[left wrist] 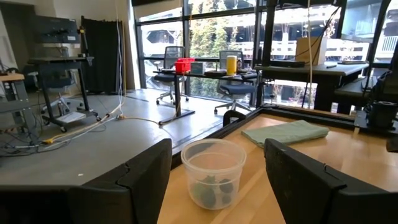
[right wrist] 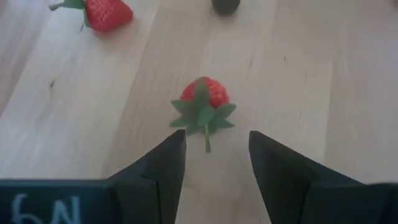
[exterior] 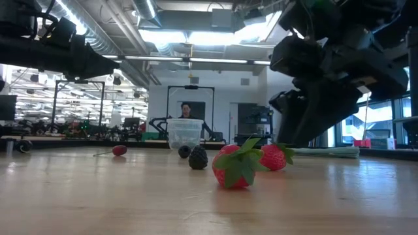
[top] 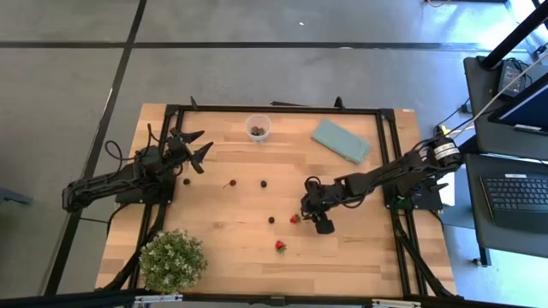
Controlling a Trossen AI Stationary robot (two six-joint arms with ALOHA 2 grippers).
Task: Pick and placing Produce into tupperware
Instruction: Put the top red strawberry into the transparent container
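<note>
A: From above, where's the cup [top: 258,127]?
B: Top centre of the table [top: 214,257], dark berries [top: 257,131] inside. The left claw [top: 199,147] is spread, empty.
A: And the right claw [right wrist: 214,155]?
B: Its wrist camera shows it spread just short of a strawberry [right wrist: 203,102], untouched.

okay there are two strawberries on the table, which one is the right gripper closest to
The strawberry right beside the right gripper, lying just ahead of its open fingers. The other strawberry lies alone, farther off toward the table's front edge.

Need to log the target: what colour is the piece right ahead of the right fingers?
Red strawberry with a green leafy cap; right wrist view shows it best.
</note>
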